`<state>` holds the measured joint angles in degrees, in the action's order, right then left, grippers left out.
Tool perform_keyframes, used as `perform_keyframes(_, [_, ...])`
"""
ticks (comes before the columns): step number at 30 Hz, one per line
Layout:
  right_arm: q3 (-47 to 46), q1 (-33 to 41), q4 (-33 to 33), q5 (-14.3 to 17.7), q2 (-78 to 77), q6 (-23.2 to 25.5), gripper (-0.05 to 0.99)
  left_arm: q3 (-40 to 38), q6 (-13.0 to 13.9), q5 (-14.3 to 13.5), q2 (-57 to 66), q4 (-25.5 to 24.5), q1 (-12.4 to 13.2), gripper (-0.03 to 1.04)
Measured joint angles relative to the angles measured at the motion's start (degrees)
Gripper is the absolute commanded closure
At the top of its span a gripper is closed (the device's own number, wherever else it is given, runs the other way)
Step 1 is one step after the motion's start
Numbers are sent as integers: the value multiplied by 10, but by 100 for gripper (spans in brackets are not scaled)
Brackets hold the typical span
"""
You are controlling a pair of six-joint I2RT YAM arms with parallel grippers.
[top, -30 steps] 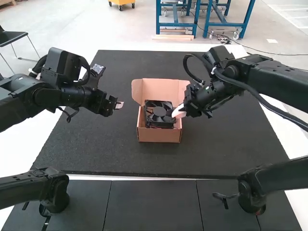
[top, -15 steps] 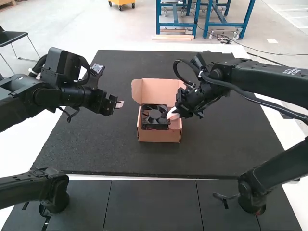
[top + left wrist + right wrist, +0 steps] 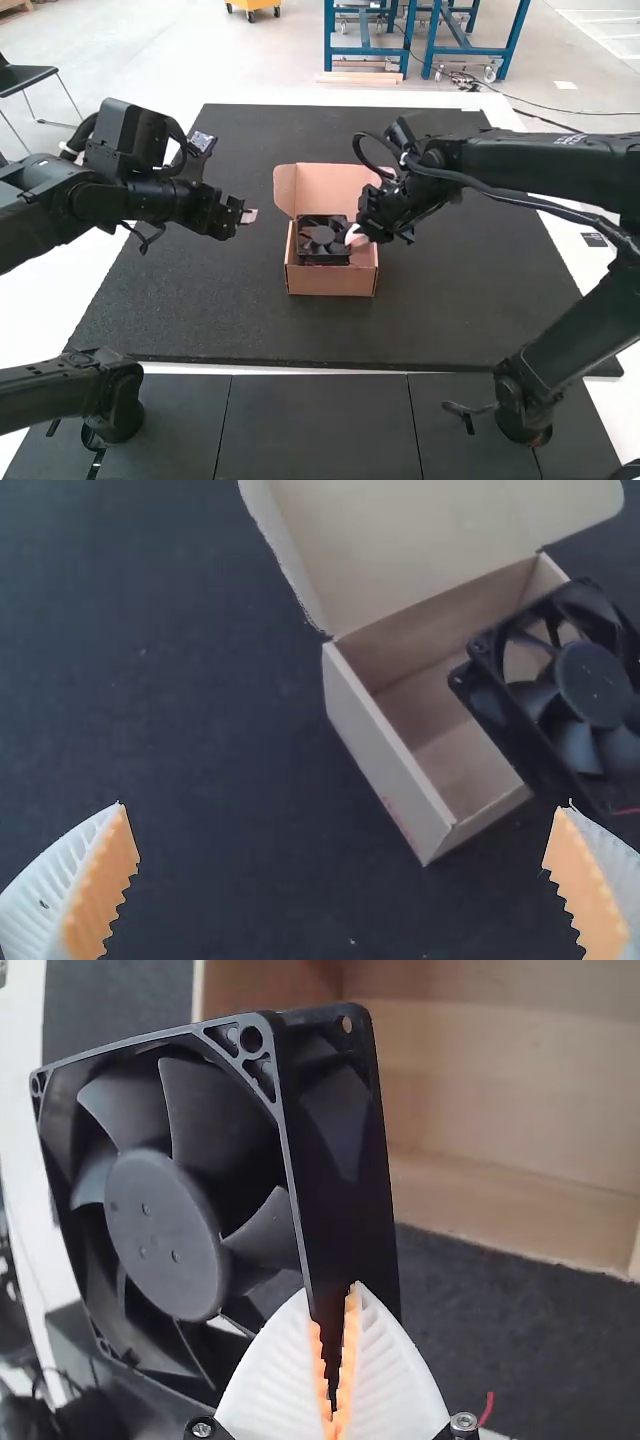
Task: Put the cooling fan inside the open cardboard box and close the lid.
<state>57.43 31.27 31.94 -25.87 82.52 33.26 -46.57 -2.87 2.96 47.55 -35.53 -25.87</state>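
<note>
Matted surface [image 3: 200, 300]: right tool [image 3: 357, 238], clamping the cooling fan [image 3: 322, 238], has edged it over the cardboard box [image 3: 330, 280] for lowering; left tool [image 3: 243, 215] gapes empty.

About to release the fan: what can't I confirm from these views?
- High view: whether the fan rests on the box floor; the fan itself covers it.
- Left wrist view: part of the fan, cut off by the picture's edge.
- Right wrist view: fan's lower corner, behind the right claw.

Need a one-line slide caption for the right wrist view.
Right gripper pinches the frame edge of the black cooling fan, with the open cardboard box just beyond it.
</note>
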Motion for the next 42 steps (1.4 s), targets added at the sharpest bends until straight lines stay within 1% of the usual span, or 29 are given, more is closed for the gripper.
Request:
perform_keyframes(8, [0,-29,-15,34,23,-9,96,0,-2,0,0,2,0,5])
perform_keyframes(12, [2,-33,-18,42,35,-16,96,0,-4,0,0,3,0,5])
perform_keyframes(26, [29,-33,-34,45,84,-29,96,0,-6,0,0,6,0,5])
perform_keyframes(42, [30,-33,-40,49,108,-44,96,0,-9,0,0,9,0,5])
